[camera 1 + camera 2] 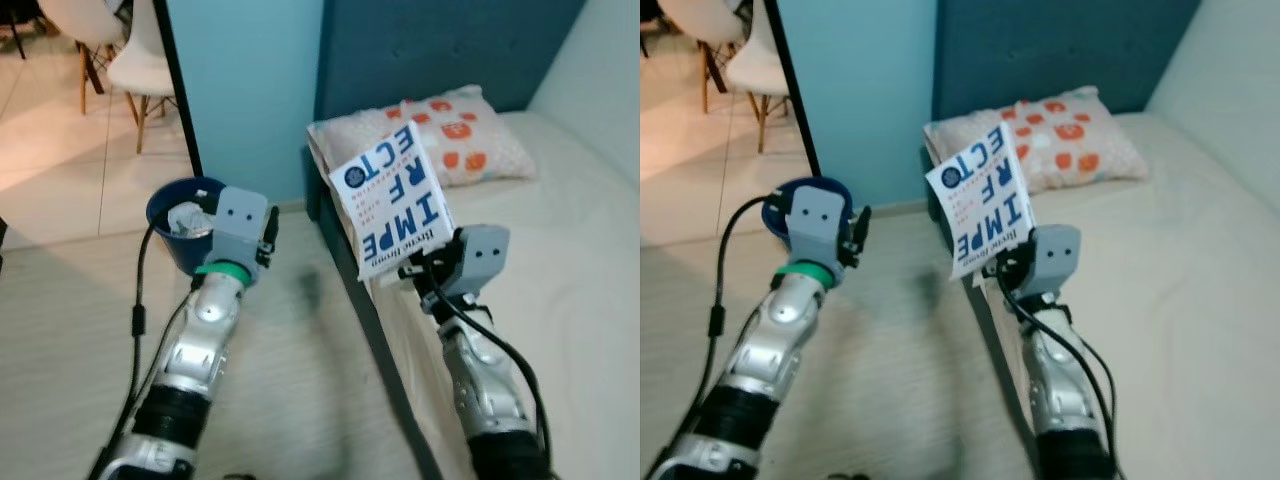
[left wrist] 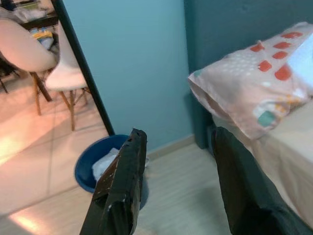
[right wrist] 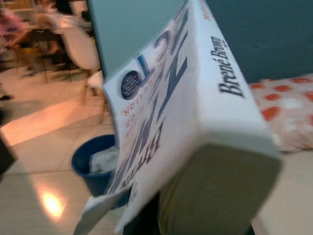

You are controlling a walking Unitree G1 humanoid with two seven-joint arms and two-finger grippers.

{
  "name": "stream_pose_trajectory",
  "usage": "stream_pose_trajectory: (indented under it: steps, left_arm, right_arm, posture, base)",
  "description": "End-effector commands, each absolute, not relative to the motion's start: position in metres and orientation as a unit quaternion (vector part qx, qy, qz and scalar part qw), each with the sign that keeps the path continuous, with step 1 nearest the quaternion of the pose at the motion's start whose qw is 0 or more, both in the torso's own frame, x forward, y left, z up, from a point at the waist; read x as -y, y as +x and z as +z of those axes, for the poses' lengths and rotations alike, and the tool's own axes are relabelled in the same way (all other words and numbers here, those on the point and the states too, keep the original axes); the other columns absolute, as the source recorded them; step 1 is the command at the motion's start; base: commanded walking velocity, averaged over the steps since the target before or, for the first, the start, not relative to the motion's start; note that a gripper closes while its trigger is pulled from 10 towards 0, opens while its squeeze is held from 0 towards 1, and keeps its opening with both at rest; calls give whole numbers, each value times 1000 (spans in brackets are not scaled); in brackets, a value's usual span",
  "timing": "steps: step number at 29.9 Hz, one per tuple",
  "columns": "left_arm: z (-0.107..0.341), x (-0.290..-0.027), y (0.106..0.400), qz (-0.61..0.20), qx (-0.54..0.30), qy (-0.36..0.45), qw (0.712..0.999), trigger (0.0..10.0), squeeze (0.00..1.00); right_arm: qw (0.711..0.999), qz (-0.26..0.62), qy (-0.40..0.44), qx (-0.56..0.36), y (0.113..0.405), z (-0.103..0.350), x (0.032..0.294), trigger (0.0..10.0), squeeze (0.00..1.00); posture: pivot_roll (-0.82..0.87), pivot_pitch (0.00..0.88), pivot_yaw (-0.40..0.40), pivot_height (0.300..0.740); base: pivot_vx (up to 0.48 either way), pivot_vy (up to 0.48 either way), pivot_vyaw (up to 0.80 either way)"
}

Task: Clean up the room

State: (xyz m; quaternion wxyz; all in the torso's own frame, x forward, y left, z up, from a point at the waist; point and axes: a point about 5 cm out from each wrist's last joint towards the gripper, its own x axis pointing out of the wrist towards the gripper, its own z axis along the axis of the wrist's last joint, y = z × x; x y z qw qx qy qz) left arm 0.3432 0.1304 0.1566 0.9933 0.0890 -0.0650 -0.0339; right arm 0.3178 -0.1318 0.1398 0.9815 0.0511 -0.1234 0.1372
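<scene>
Above the bed's (image 1: 560,250) edge, right gripper (image 1: 412,268) clamps a white book (image 1: 390,200) — left gripper (image 2: 176,176) gapes, holding nothing.

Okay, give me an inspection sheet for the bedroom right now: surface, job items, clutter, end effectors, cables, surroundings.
Surface: bed with a pale sheet, wood-look floor beside it.
Job's things: white book with blue lettering, lifted over the bed's edge; blue bin on the floor holding white crumpled waste.
Clutter: nothing seen.
End effectors: right end effector shut on the book's lower edge; left end effector open, raised near the bin.
Cables: black cable along the left arm, another along the right arm.
Surroundings: patterned pillow, dark blue headboard, white chairs.
</scene>
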Motion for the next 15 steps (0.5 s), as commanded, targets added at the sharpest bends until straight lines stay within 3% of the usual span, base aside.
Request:
stream_pose_trajectory:
  steps: [1,7,15]
  left_arm:
    - [153,-116,342,-57,62,90,992,10000,0]
    - [153,-116,342,-57,63,91,992,10000,0]
    - [152,-116,342,-60,63,92,992,10000,0]
  right_arm:
    - [983,115,47,135,317,143,144,10000,0]
    - [984,111,47,133,317,142,146,10000,0]
    - [985,106,50,129,318,141,147,10000,0]
  posture:
    - [-101,20,8,740]
    - [-101,20,8,740]
    - [-104,18,8,740]
  base:
    - [465,0,0]
    - [465,0,0]
    - [466,0,-755]
